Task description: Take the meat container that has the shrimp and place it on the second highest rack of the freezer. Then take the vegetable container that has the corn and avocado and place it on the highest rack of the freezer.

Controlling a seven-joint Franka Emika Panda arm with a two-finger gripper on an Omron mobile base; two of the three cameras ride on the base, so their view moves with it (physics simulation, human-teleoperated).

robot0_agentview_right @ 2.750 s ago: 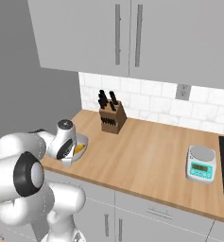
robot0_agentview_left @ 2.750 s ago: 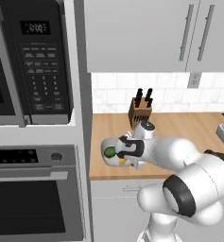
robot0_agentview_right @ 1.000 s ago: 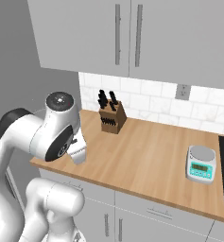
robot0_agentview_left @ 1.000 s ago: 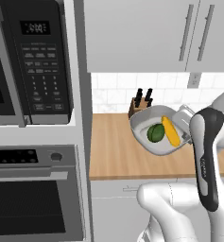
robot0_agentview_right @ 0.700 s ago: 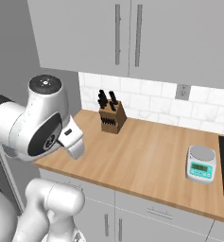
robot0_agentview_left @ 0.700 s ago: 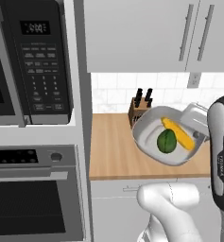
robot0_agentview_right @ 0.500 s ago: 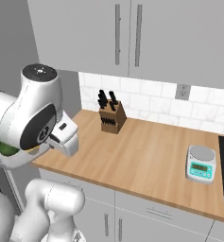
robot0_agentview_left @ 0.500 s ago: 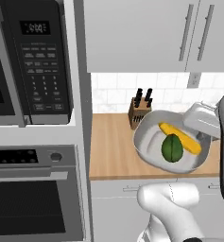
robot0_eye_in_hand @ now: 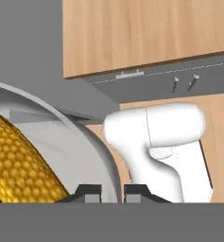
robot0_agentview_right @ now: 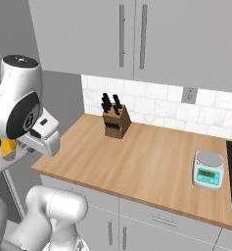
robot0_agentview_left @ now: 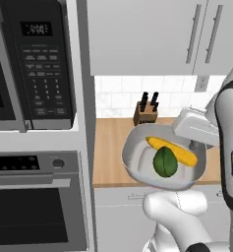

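My claw (robot0_eye_in_hand: 111,191) is clamped on the rim of the bowl (robot0_agentview_left: 137,152), which I hold lifted in front of the wooden surface (robot0_agentview_left: 110,157), with corn (robot0_agentview_left: 172,150) and avocado (robot0_agentview_left: 164,162) inside.

A wooden counter (robot0_agentview_right: 147,162) runs under grey wall cabinets (robot0_agentview_right: 137,39) and a white tiled wall (robot0_agentview_right: 151,110). On it stand a knife block (robot0_agentview_right: 115,122) and, well apart, a kitchen scale (robot0_agentview_right: 207,170). A black microwave (robot0_agentview_left: 32,64) sits above the oven (robot0_agentview_left: 34,202).
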